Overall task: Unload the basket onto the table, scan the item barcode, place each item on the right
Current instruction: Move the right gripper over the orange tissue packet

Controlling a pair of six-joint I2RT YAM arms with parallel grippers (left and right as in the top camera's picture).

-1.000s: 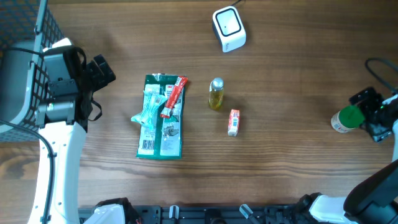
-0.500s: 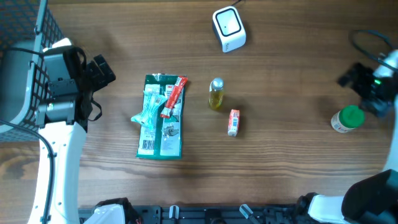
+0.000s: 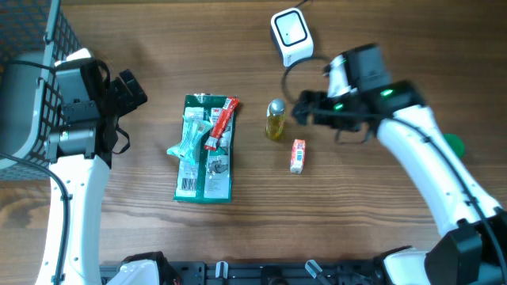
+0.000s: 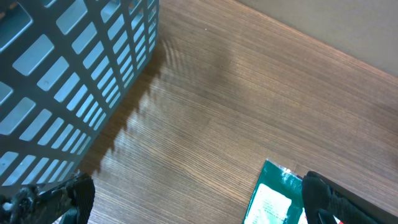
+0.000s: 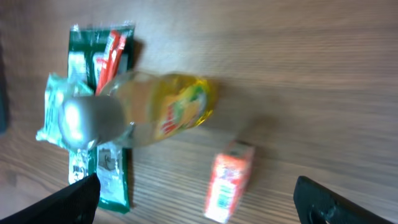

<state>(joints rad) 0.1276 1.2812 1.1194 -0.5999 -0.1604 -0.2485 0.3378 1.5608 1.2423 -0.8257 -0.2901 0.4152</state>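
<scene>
While its claw (image 3: 303,109) gapes, right arm (image 3: 420,150) stretches — near bottle (image 3: 275,119).

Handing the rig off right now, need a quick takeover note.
Left gripper: open, empty, parked by the basket.
Right gripper: open, empty, just right of the yellow bottle, not gripping it.
Scanner at the table's far edge; red box and green packet lie untouched.
Done: green-lidded jar set down at right. Left: grab an item, show its barcode to the scanner.

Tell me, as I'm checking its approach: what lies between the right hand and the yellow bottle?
Nothing: overhead shows only a narrow strip of bare table between the open right hand and the yellow bottle.
</scene>
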